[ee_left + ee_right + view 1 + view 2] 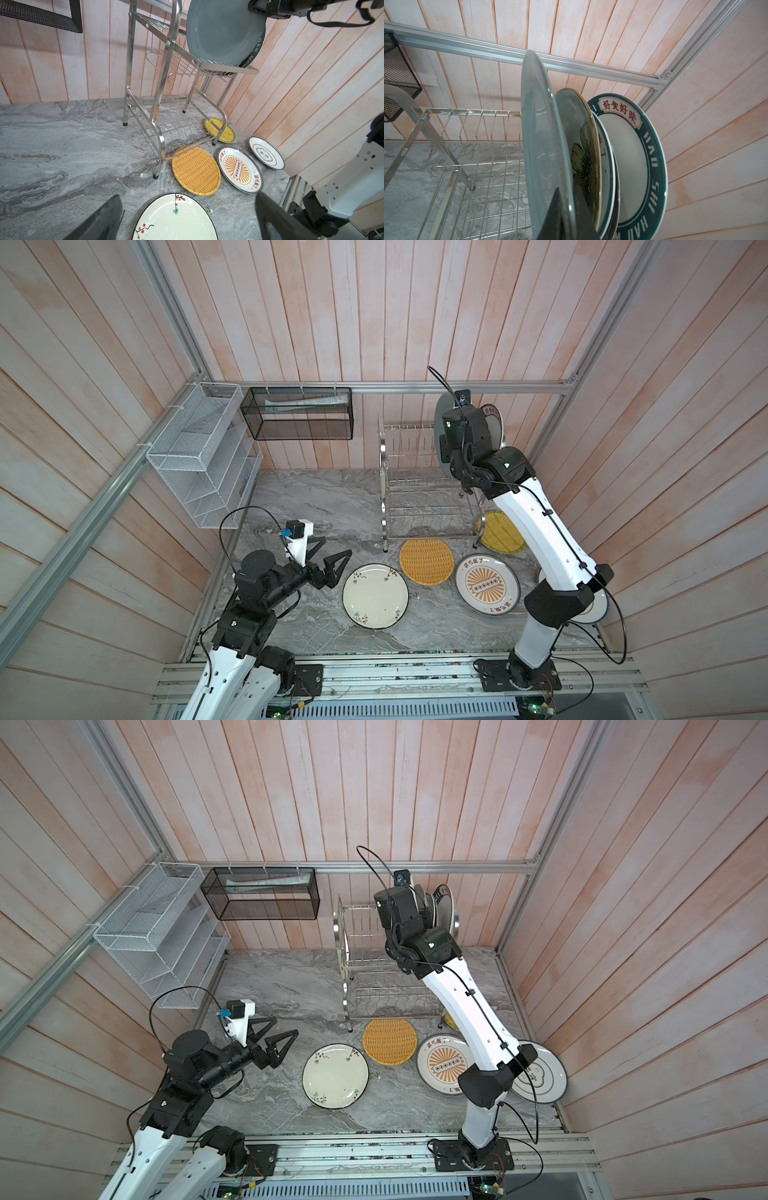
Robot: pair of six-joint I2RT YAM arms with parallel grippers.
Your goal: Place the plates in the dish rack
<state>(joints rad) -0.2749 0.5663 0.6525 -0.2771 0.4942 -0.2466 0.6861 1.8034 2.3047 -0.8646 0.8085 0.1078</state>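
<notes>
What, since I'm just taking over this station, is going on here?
The right gripper is shut on the rim of a grey-blue plate, holding it upright at the upper tier of the dish rack, beside four plates standing there. The left gripper hangs open over the marble table near the cream floral plate. Five plates lie flat on the table, not yet loaded.
</notes>
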